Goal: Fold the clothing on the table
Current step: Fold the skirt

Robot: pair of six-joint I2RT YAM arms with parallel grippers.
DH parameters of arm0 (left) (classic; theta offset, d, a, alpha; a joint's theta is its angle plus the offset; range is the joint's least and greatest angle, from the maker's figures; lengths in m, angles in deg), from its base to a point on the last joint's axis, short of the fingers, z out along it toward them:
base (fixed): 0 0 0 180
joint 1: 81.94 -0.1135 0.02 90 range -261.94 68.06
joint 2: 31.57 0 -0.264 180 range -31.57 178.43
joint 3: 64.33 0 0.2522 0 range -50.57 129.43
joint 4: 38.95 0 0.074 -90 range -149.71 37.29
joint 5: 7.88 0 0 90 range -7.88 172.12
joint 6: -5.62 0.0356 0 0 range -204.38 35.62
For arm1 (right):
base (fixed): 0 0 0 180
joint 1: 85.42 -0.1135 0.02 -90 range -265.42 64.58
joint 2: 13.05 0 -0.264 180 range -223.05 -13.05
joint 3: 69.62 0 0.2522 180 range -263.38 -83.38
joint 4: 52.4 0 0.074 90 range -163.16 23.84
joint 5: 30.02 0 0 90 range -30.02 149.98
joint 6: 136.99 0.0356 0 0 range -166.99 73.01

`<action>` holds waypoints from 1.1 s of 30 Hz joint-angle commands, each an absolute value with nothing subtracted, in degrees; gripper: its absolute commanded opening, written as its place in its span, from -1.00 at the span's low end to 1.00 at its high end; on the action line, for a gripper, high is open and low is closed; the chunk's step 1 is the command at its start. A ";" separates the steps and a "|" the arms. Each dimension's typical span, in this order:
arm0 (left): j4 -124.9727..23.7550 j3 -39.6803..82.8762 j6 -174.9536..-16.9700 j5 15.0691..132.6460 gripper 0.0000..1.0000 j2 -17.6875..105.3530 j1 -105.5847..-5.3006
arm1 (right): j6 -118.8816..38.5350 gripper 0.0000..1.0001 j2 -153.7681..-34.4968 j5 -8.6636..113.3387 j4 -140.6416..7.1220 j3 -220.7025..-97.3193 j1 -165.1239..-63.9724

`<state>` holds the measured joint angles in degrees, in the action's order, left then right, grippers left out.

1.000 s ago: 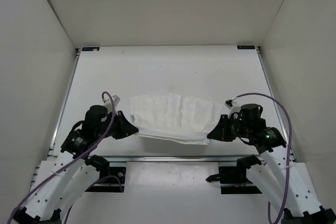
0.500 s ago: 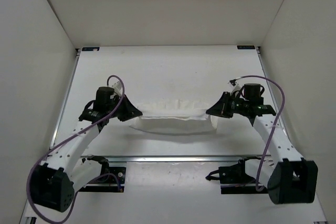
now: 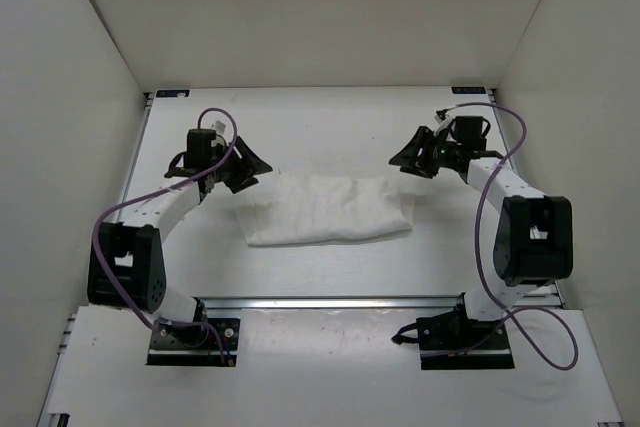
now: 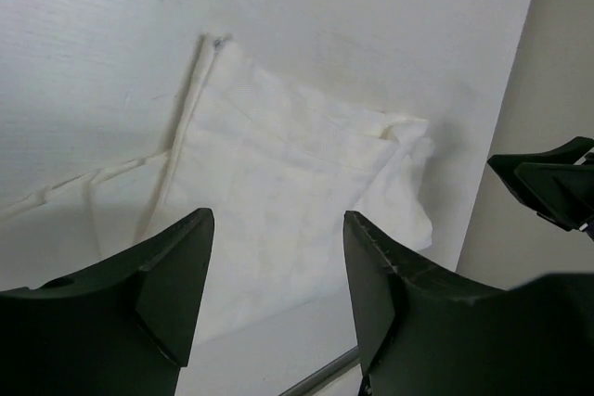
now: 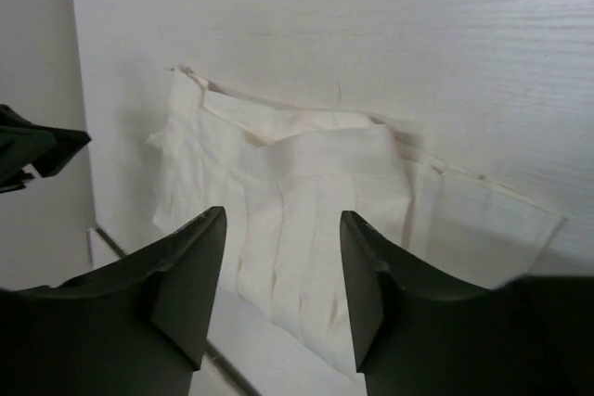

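A: Where is the clothing (image 3: pixel 325 209), and what are the hands doing?

B: It lies as a creased white band across the middle of the table (image 3: pixel 330 122), long side parallel to the near edge; the left gripper (image 3: pixel 252 165) hovers by its far-left corner and the right gripper (image 3: pixel 406 156) by its far-right corner; both have their jaws apart with nothing between them.

A: What could go wrong from here?

B: The fabric looks thin and floppy; a finger coming down could snag an edge and drag the fold open; at the right end the layers sit unevenly, so another fold may come out crooked.

A: And the setting?

B: A flat white tabletop with metal rails and small black brackets (image 3: pixel 172 93) at the far corners; plain white walls (image 3: pixel 70 87) close it in on three sides.
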<state>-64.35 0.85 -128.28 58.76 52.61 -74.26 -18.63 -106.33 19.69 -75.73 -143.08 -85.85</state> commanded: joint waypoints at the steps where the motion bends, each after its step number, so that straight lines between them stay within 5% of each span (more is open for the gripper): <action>1: -63.78 1.56 -126.22 57.85 0.35 47.55 -73.07 | -20.53 0.02 -98.77 25.15 -73.73 -141.40 -85.51; 13: -73.46 -21.99 -121.03 70.60 0.37 25.04 -68.14 | -12.37 0.12 -73.88 35.02 -70.66 -107.75 -85.51; 27: -68.97 -27.10 -121.30 75.96 0.41 31.97 -65.15 | -4.19 0.19 -88.01 24.65 -49.65 -100.17 -81.20; 31: -66.78 -27.72 -120.86 77.90 0.41 34.33 -66.30 | -3.23 0.03 -89.60 25.52 -48.15 -100.78 -82.00; 33: -65.72 -27.19 -120.07 79.65 0.26 36.00 -65.95 | -2.78 -0.41 -89.25 26.05 -46.66 -100.17 -81.47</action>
